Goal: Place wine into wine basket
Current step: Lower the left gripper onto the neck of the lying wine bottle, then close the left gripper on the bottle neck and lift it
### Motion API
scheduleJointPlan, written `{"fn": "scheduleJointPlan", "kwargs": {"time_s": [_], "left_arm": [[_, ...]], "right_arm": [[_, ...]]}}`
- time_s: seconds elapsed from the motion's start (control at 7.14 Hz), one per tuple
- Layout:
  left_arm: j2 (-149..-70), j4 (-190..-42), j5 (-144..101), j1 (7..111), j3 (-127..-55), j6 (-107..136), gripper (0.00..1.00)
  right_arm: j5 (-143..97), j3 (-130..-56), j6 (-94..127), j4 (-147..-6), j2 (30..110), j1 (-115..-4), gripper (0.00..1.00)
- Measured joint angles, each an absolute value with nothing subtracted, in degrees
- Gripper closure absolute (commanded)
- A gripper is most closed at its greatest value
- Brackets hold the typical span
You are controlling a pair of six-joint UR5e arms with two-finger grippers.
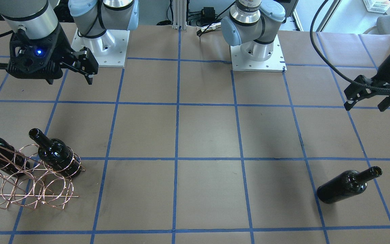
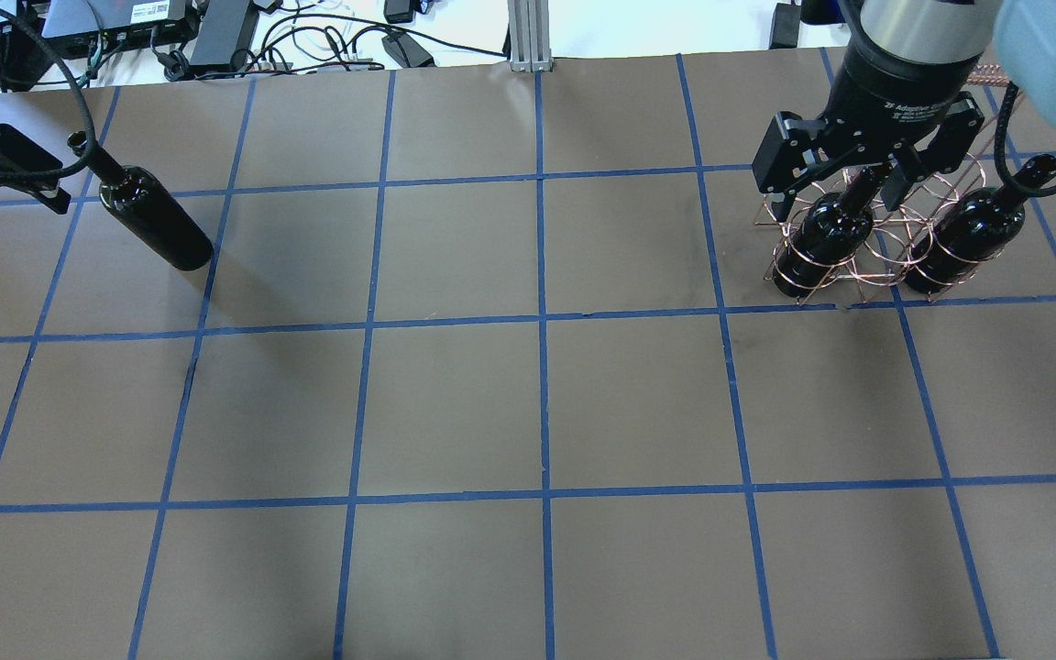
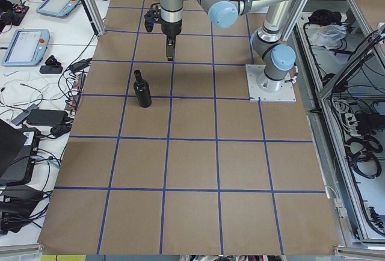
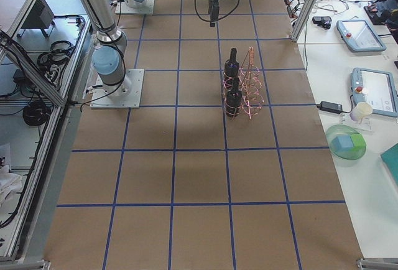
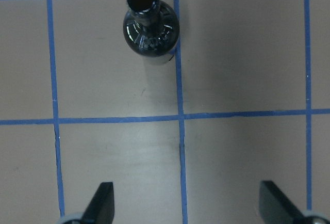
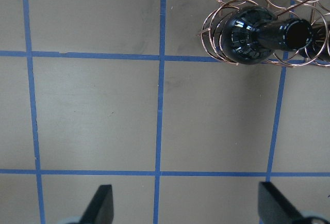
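left gripper [image 5: 186, 184]: wide open, empty, the nearer arm
wine [image 5: 150, 28]: upright on the table [image 5: 242, 64], just ahead of it, well apart from wine basket [image 1: 46, 196]
right gripper [image 6: 185, 185]: open, empty, by the basket

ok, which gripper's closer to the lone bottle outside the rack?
Left. The left gripper hangs open close by the lone bottle; the right gripper is across the table, above the wine basket.
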State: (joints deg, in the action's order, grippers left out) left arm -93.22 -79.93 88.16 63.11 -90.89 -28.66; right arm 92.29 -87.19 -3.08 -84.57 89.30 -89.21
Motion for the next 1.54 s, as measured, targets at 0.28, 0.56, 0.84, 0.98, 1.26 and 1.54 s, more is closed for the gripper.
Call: {"fn": "scheduleJointPlan", "kwargs": {"time_s": [0.28, 0.56, 0.84, 0.98, 1.26, 1.54], "left_arm": [[-97.8, -73.7, 87.0, 62.2, -91.0, -30.9, 0.01], [-101.8, -69.7, 86.4, 62.2, -90.5, -31.3, 0.07], [-104.8, -66.7, 83.4, 62.1, -90.0, -31.2, 0.11], [-105.6, -65.9, 82.6, 62.2, -89.7, -31.1, 0.15], [-107.2, -62.5, 82.2, 62.4, -89.5, -31.1, 0.14], [-108.2, -61.2, 82.7, 64.1, -89.1, -29.8, 0.14]], "right_arm": [[92.3, -87.2, -3.1, -84.6, 89.3, -89.2, 0.0], [92.3, -87.4, -3.1, -84.6, 89.3, -89.2, 0.0], [92.3, -87.6, -3.0, -84.6, 89.3, -89.2, 0.0], [92.4, -87.6, -3.0, -84.6, 89.3, -89.2, 0.0], [92.4, -87.7, -3.0, -84.6, 89.3, -89.2, 0.0], [92.4, -87.7, -3.0, -84.6, 89.3, -89.2, 0.0]]}}
